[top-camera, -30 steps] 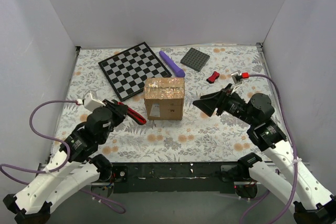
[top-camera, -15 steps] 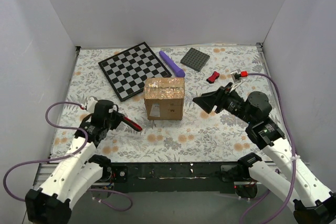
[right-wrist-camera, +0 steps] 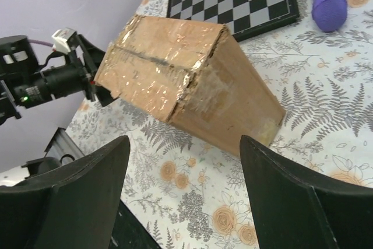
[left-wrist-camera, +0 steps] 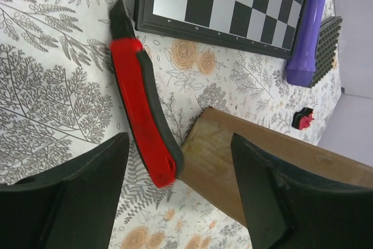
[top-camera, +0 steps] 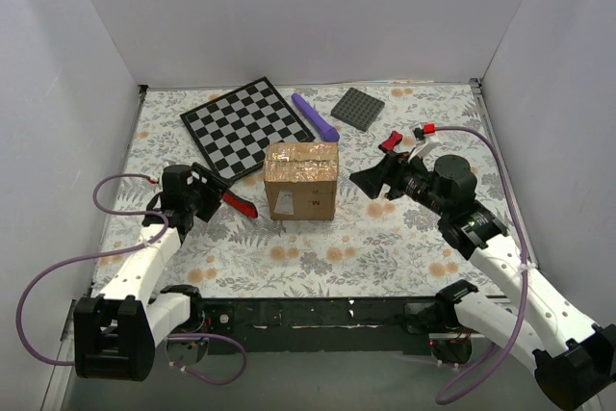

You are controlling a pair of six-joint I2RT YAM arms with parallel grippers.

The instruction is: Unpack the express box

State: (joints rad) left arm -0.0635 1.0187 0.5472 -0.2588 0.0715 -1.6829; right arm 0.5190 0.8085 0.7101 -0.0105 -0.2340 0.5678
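Observation:
The express box (top-camera: pixel 301 180) is a brown carton with glossy taped top flaps, standing shut mid-table; it also shows in both wrist views (left-wrist-camera: pixel 256 161) (right-wrist-camera: pixel 186 86). A red and black utility knife (top-camera: pixel 239 204) (left-wrist-camera: pixel 143 121) lies flat on the flowered cloth just left of the box, its near end close to the box's corner. My left gripper (top-camera: pixel 210 194) (left-wrist-camera: pixel 178 147) is open just behind the knife and holds nothing. On the box's right side my right gripper (top-camera: pixel 371 180) (right-wrist-camera: pixel 185 144) is wide open, empty, and pointed at the box.
A chessboard (top-camera: pixel 245 127) lies behind the box at the left. Beside it are a purple stick (top-camera: pixel 315 115) and a dark grey studded plate (top-camera: pixel 358 108). A small red and black piece (top-camera: pixel 390 141) sits near my right gripper. White walls enclose three sides.
My left gripper has opened and let go of the red knife, which now lies on the cloth. The left arm moved down toward the table. The right gripper shifted slightly toward the box.

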